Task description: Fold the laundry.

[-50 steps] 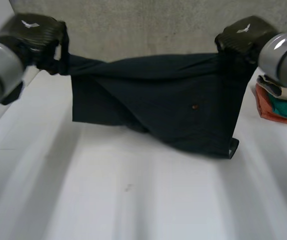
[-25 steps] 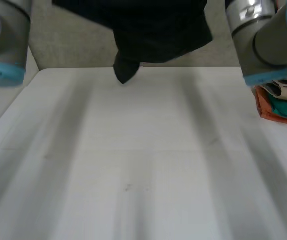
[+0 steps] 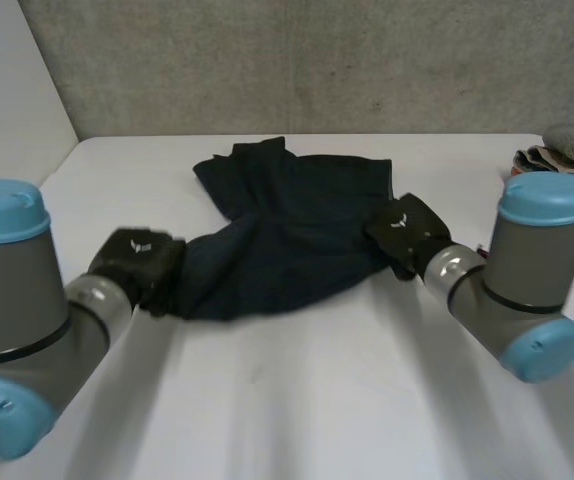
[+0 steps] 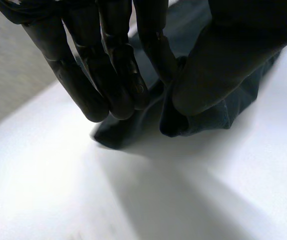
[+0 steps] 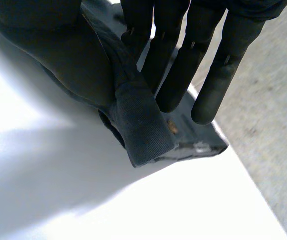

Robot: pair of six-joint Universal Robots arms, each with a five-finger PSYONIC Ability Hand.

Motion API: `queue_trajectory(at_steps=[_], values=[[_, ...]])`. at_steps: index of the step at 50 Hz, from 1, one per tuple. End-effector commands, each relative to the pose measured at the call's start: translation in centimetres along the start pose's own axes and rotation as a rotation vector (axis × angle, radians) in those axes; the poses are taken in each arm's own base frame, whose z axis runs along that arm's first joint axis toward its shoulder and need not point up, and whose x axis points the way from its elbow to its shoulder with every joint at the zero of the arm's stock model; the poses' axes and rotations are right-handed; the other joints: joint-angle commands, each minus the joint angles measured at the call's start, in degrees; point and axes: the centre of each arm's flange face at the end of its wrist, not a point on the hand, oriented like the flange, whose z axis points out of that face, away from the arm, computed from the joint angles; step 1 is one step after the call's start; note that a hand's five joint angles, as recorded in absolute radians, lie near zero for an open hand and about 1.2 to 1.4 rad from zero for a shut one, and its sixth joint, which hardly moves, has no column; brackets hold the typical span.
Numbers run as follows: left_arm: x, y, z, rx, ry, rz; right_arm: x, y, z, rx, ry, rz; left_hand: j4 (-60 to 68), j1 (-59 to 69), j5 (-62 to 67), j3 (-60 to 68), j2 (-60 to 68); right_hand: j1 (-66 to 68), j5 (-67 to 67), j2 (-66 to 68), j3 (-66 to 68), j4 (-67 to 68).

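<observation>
Dark navy garment (image 3: 287, 230) lies rumpled on the white table (image 3: 297, 420), toward the far side and roughly mid-width. It's bunched rather than flat, w/ a pointed flap at its far edge. Could be shorts, but the shape is too crumpled to tell.

L hand (image 3: 139, 262) is at the garment's near-left end. In the left wrist view the L hand (image 4: 108, 65) has its fingers fairly straight, w/ a bunched fold of the garment (image 4: 203, 117) nipped between thumb (image 4: 233, 60) and the nearest finger. That fold is held above the table.

R hand (image 3: 405, 230) is at the garment's right edge. In the right wrist view the R hand (image 5: 183, 60) has its fingers extended and clamps a thick hemmed band of the garment (image 5: 143, 130) against the thumb side. A small metal rivet (image 5: 172, 127) shows just beside the band, at the fingertips.

Stack of folded cloths (image 3: 567, 152) sits at the table's far-right corner, well apart from the garment. Concrete wall (image 3: 317, 60) is behind.
</observation>
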Motion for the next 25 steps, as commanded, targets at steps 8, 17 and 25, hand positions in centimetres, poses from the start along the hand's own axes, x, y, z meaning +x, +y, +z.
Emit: queue_trajectory(at_steps=[8,17,25], values=[[2.0,2.9,-8.4,-0.295,0.258,0.247,-1.3,0.3,-12.1,-0.425,-0.283,-0.038,11.53,14.32,12.48,11.88,11.52,17.02,11.9,12.69,11.83,11.35],[2.0,0.8,-7.8,-0.157,0.242,0.279,-1.4,1.3,-11.9,-0.39,-0.282,-0.058,-58.47,-55.68,-57.52,-58.12,-58.48,17.02,11.9,12.69,11.83,11.35],[1.7,-3.3,-0.4,0.175,0.178,0.276,-2.5,2.5,-10.9,-0.386,-0.278,-0.012,-58.45,-55.66,-57.5,-58.1,-58.46,17.02,11.9,12.69,11.83,11.35]])
